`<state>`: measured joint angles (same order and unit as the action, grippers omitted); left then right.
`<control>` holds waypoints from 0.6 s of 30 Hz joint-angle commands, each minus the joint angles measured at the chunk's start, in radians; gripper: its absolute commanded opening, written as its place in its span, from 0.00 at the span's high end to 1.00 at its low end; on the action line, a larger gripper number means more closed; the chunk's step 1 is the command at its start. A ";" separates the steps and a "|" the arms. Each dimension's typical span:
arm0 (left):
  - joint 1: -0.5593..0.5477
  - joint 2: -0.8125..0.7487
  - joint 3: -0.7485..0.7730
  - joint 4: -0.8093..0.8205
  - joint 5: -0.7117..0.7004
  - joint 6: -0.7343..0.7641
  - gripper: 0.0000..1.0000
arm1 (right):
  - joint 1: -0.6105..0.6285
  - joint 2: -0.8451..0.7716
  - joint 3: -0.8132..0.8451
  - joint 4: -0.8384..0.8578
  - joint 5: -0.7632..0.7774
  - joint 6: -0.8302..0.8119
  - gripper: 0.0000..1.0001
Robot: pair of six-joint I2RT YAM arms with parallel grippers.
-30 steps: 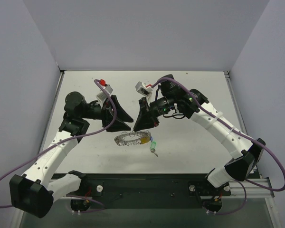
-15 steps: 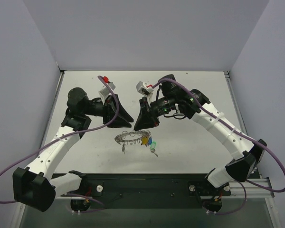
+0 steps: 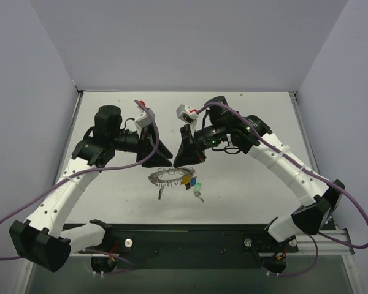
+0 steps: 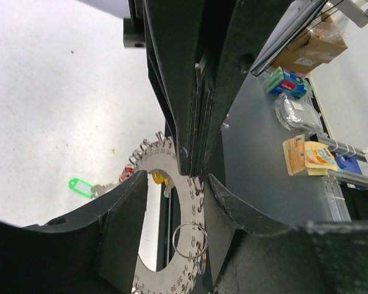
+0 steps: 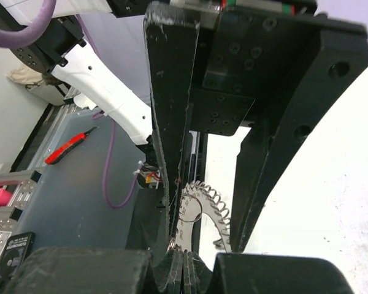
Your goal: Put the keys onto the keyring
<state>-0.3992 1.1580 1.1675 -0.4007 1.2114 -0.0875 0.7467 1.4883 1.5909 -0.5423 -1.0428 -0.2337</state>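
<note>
A bare white table (image 3: 245,116) sits between plain grey walls (image 3: 172,43). Midway between the arms we see the keyring (image 3: 170,177), a thin, flat, silvery band with a scalloped rim, with the keys (image 3: 193,185) dangling at its near side, their plastic heads green, yellow and blue. The right gripper (image 3: 179,164) is pinched tight on the band's edge. The left gripper (image 3: 164,162) has its jaws apart, astride the band. We judge the ring stiff, light and slick, best gripped across its flat face away from the keys, which will likely swing.
</note>
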 commanded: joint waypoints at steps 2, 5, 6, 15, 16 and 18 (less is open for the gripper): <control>-0.018 0.006 0.060 -0.168 -0.022 0.135 0.49 | -0.004 -0.031 0.015 0.035 -0.016 -0.016 1.00; -0.039 0.008 0.069 -0.205 -0.029 0.160 0.48 | -0.004 -0.028 0.017 0.036 -0.013 -0.013 1.00; -0.053 0.011 0.075 -0.222 -0.038 0.173 0.48 | -0.004 -0.026 0.018 0.035 -0.011 -0.012 1.00; -0.090 0.017 0.078 -0.227 -0.108 0.175 0.62 | -0.003 -0.019 0.020 0.035 -0.014 -0.006 1.00; -0.096 0.014 0.077 -0.208 -0.113 0.170 0.62 | -0.003 -0.019 0.018 0.036 -0.014 -0.006 1.00; -0.101 0.012 0.075 -0.190 -0.118 0.152 0.69 | -0.003 -0.016 0.018 0.038 -0.016 -0.004 1.00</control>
<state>-0.4862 1.1797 1.2091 -0.6342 1.1107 0.0731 0.7467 1.4883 1.5909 -0.5423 -1.0176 -0.2333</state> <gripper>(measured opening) 0.363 0.024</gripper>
